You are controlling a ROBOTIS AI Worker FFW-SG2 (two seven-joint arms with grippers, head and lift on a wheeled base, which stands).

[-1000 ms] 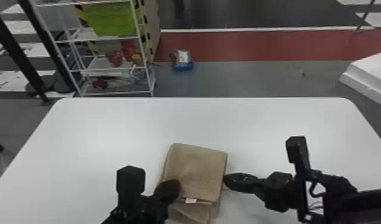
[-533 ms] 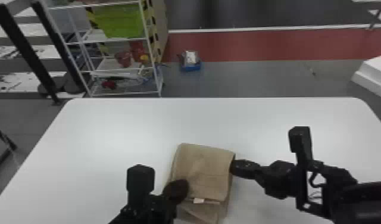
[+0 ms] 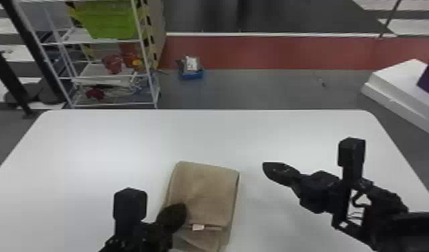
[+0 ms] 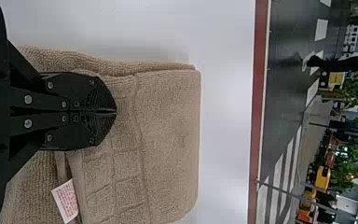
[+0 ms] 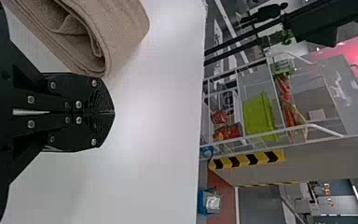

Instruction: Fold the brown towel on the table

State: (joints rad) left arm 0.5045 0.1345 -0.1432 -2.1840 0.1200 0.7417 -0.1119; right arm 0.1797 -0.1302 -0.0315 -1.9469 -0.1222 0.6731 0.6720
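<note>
Brown towel (image 3: 208, 194) lies folded on white desk (image 3: 89, 144), left pincer (image 4: 115, 112) closed, empty, over it; right pincer (image 5: 113, 112) closed, empty, beside it. You likely press lightly, then lift straight up, sparing folds.

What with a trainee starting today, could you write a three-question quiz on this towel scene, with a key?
1. True or false: in the head view, the right claw is apart from the brown towel.

2. Multiple choice: what colour is the fabric label at the towel's folded edge?
a) blue
b) mainly white
c) green

3. Fill in the blank: in the left wrist view, the fingertips of the left claw are ____ (together or spread).

Key: 1 true; 2 b; 3 together.
</note>
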